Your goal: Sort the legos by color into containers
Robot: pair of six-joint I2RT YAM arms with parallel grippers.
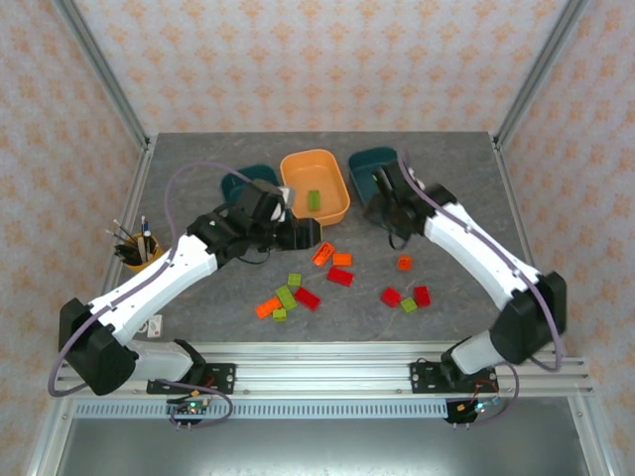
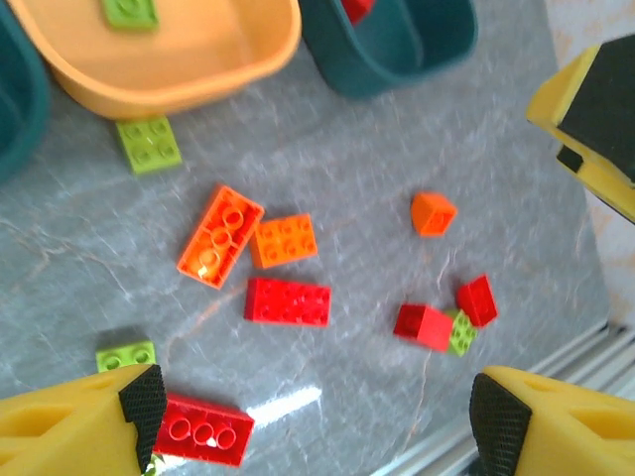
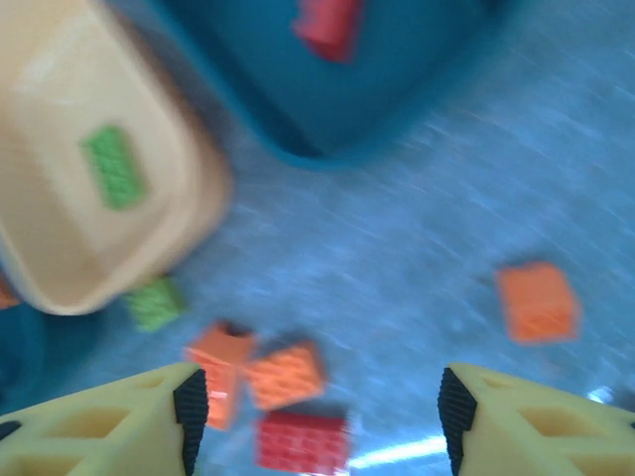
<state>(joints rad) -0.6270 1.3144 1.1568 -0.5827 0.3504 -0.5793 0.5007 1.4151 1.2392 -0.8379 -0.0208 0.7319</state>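
A: Trays, position?

B: Three shallow rounded trays stand in a row at the far side of the grey table [image 1: 456, 159]. The orange tray [image 1: 298, 161] is in the middle. The left teal tray [image 1: 243, 178] and the right teal tray [image 1: 362, 164] sit close on either side of it.

A: Contents?

B: A lime green brick [image 1: 314, 199] lies flat in the orange tray. A red brick [image 3: 327, 25] lies in the right teal tray, blurred in the right wrist view. The left arm covers much of the left teal tray, so its contents cannot be told.

A: Loose bricks?

B: Small glossy studded blocks lie scattered on the table in front of the trays, between the two arms. A long orange brick [image 2: 220, 236] touches a square orange brick [image 2: 285, 240], with a long red brick [image 2: 288, 301] just beside them. A small orange brick [image 2: 433, 212] lies alone further right. Two small red ones press against a green brick [image 2: 459, 332]. Another green one [image 2: 149, 145] lies just outside the orange tray's rim.

A: Claws?

B: The left gripper [image 2: 317, 412] hangs above the loose bricks with its yellow fingers spread wide and nothing between them. The right gripper [image 3: 322, 407] is above the table near the right teal tray, its fingers also parted and empty.

A: Other items?

B: A yellow pen cup [image 1: 139, 253] stands at the table's left edge.
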